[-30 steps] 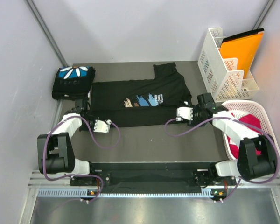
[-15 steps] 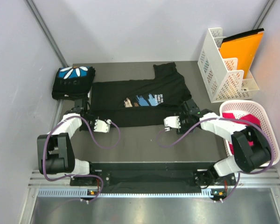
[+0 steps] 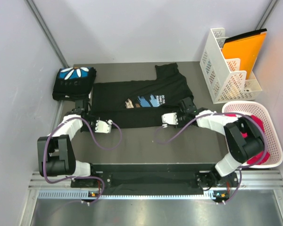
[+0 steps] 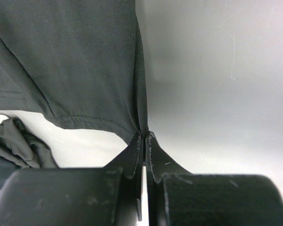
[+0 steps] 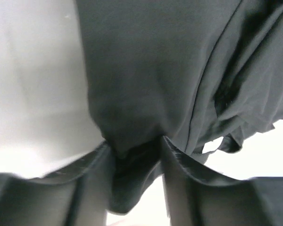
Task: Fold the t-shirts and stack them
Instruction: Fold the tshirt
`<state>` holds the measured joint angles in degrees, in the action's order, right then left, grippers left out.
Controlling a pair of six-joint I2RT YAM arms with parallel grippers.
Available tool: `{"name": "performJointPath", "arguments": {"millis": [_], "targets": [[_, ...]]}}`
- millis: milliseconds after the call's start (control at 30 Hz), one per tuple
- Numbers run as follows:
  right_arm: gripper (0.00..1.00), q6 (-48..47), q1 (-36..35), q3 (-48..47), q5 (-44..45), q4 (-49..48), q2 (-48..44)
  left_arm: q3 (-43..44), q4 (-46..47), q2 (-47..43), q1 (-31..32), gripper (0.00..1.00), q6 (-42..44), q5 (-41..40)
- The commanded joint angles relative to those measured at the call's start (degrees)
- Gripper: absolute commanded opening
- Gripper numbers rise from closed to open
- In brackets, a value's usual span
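Black spread shirt (image 3: 113,99): lies flat in the middle of the table (image 3: 132,147), blue-and-tan print with white text facing up, one sleeve pointing to the far edge.
Black folded shirt (image 3: 74,83): far left corner, blue print with white petals on top, just beside the spread shirt's left end.
Left gripper (image 4: 145,136): jaws pinched tight on the spread shirt's hem corner.
Right gripper (image 5: 134,145): jaws narrowed round a bunched fold of the spread shirt's near right edge; cloth fills the gap.
White basket (image 3: 250,103): right side, red cloth inside.
White rack (image 3: 221,70): far right, holding an orange folder (image 3: 243,49).

White slotted rack (image 3: 225,70) with orange folder (image 3: 244,49) beside white mesh basket (image 3: 248,104)
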<state>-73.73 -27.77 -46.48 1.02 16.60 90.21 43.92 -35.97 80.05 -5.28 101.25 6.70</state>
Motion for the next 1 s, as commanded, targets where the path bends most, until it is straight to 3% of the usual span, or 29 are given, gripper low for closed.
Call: {"name": "performJointPath", "arguments": {"millis": [0,67,167,200,500,967], "targets": [[0.35,-0.18,-0.62,-1.77,0.3,-1.04,3.39,-0.06,0.55,-1.56,-0.52,0.0,-0.62,1.74],[0.18,-0.53,-0.62,-1.86,0.13,-0.34,3.3,0.2,0.63,-1.48,-0.52,0.0,-0.88,1.39],[0.01,-2.64,-0.62,-1.69,0.04,2.55,2.43,0.64,0.37,-1.39,-0.61,0.0,-1.14,0.77],[0.0,-3.08,-0.53,-1.6,-0.14,3.17,1.99,0.81,0.2,-1.39,-0.52,0.0,-1.23,0.68],[0.0,-7.3,0.35,-3.62,-4.53,20.03,-4.07,-1.99,-3.23,-4.11,-0.52,0.0,2.19,-0.99],[0.0,-7.21,-1.14,4.29,-4.18,22.16,-10.93,-6.83,-14.21,-12.63,-0.61,0.0,10.28,0.68]]}}
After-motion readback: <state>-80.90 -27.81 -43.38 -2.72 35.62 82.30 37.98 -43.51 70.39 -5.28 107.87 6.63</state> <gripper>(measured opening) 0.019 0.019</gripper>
